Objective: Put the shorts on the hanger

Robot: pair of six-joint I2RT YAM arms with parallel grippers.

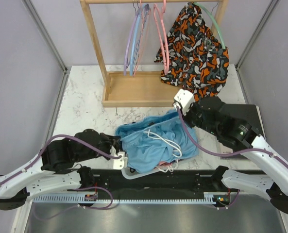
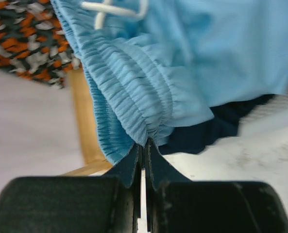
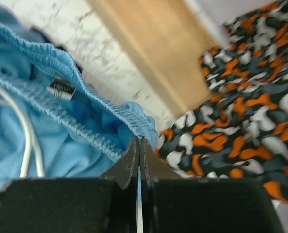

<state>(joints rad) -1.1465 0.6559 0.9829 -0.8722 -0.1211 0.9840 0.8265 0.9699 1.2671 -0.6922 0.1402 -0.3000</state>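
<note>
Shorts lie bunched on the table between my arms in the top view. The hanger hangs on the rack behind, well apart. The left gripper and right gripper sit at opposite ends of the waistband. Left wrist view: jaws closed, pinching gathered elastic. Right wrist view: jaws closed on the waistband edge too. I judge the grasp made. Next I'd lift both ends together, keeping the band stretched, toward the hanger.

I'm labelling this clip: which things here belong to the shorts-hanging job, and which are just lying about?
Job: shorts, pink hanger, left gripper, right gripper.
Lying about: patterned garment, mint-green hanger, lilac hanger, blue hanger, wooden rack, navy clothing.
</note>
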